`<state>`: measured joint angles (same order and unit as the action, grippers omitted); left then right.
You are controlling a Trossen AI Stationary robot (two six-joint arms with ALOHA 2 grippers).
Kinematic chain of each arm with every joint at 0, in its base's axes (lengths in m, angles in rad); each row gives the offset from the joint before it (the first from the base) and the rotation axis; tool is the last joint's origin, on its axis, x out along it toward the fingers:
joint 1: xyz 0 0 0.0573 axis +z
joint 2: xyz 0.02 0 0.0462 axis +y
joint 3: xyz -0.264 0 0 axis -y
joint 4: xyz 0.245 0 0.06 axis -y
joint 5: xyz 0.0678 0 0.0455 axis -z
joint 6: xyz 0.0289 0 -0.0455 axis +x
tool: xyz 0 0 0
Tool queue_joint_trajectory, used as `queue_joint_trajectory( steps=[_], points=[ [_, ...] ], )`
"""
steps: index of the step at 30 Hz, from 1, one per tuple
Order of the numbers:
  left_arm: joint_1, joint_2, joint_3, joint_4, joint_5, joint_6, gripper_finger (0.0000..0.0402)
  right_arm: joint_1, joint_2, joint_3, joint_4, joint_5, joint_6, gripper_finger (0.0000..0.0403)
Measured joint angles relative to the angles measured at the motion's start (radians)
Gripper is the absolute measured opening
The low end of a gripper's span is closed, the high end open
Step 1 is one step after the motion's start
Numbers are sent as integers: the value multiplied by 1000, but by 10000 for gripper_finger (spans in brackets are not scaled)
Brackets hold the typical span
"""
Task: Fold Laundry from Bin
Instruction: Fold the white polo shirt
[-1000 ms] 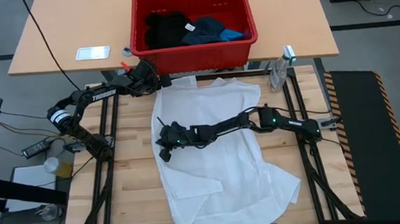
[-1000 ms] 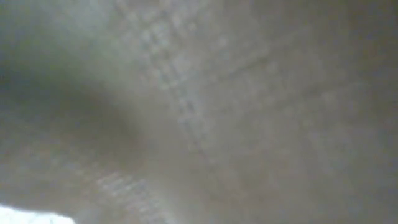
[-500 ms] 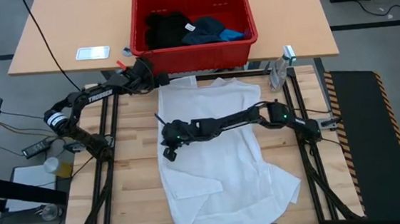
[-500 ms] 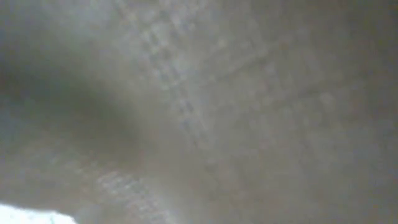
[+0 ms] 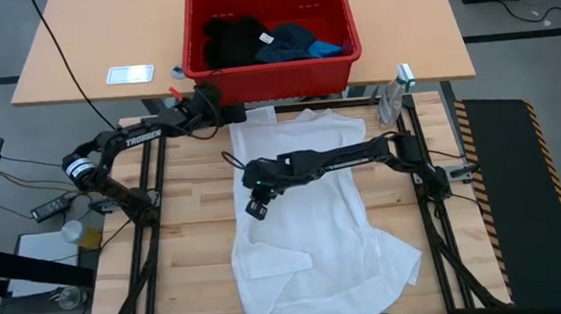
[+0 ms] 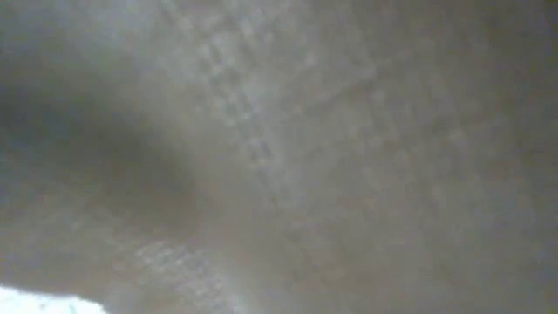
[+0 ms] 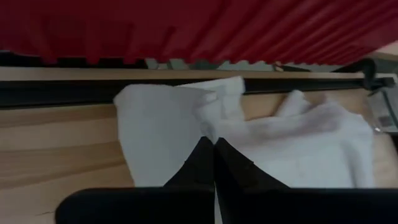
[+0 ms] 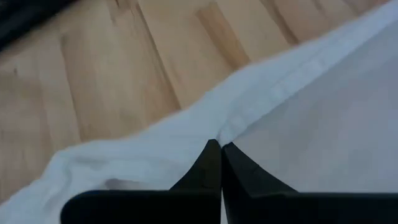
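The red bin sits at the top centre of the high view, on the tan table beyond the wooden work surface. Inside it lie a black garment at the left, a dark navy garment with a white tag in the middle, and a small bright blue piece at the right, all bunched together along the near wall. The large white garment is outside the bin, spread over the centre of the work surface below it.

The left gripper is at the garment's upper left corner, just below the bin's near wall, its jaws clenched on the white cloth. The right gripper is at the garment's left edge, centre of the frame, jaws pinched on the hem. A phone lies on the tan table, upper left. The low view shows only blurred cloth.
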<state>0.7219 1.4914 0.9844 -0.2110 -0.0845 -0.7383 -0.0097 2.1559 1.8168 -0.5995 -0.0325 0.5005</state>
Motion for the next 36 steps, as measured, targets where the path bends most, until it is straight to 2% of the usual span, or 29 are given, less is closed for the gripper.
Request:
queue_joint_trajectory(
  steps=[6,14,18,32,36],
  points=[
    [-53,23,-1,18,-24,1,0,1,0,0,-132,-55,28,3],
    [-101,74,0,84,-25,-6,0,24,0,-1,-198,-48,19,3],
    [-118,81,0,135,-26,-1,0,41,-14,-2,-254,6,23,4],
    [-121,222,0,249,33,26,0,32,-68,-188,-190,9,39,7],
    [-130,246,-1,257,38,89,7,29,-71,-207,-153,5,39,21]
  ],
)
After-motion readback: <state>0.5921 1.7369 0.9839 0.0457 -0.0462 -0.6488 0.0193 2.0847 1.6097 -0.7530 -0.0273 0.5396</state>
